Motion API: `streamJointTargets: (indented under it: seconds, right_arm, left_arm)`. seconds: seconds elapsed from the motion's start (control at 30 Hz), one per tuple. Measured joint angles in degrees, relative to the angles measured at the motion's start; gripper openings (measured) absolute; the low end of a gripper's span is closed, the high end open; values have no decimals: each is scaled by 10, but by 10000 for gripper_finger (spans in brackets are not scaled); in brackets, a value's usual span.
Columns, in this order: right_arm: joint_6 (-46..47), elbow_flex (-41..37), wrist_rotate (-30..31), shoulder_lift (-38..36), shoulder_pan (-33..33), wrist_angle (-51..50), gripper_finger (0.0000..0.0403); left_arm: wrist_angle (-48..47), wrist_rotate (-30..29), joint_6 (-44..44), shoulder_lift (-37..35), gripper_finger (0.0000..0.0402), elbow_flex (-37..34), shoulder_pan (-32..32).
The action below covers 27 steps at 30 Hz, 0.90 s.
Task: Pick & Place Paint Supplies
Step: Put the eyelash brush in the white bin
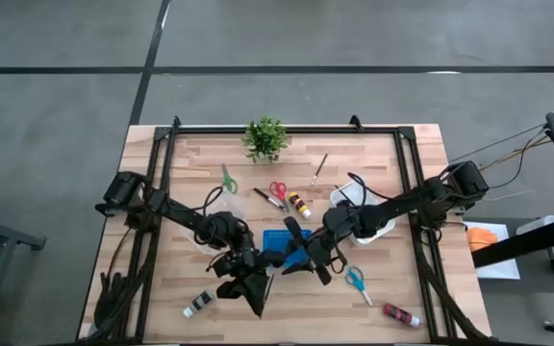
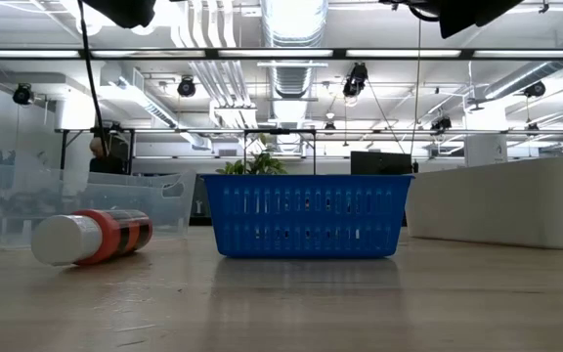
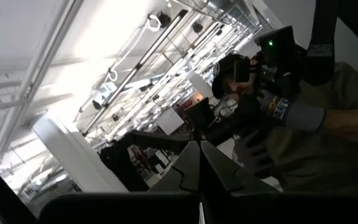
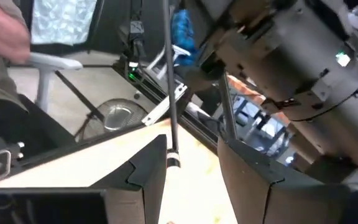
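The desk (image 1: 373, 298) is seen as pale, matt wood; the basket (image 2: 306, 217) as blue slotted plastic, slightly glossy.

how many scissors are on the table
3: green-handled scissors left of centre, red-handled scissors mid-table, blue-handled scissors front right. The arms may hide more.

No text, label or number is legible in any view.
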Motion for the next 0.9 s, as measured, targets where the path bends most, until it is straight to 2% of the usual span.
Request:
streamJointTargets:
  seconds: [0.13, 0.33, 0.47, 0.7, 0.9]
  right_arm:
    - [-27, 0, 42, 0, 0, -2, 141]
    - [-42, -2, 50, 0, 1, -3, 141]
    - [-54, -3, 60, 0, 0, -15, 141]
    - [-29, 4, -5, 1, 1, -14, 141]
    - [-16, 9, -17, 5, 1, -17, 141]
  left_arm:
    - [36, 0, -1, 0, 2, 0, 0]
    - [104, 0, -40, 0, 2, 1, 2]
    - [108, 1, -47, 0, 2, 1, 2]
    - [87, 28, -58, -1, 2, 0, 7]
    - [70, 29, -58, -1, 2, 0, 14]
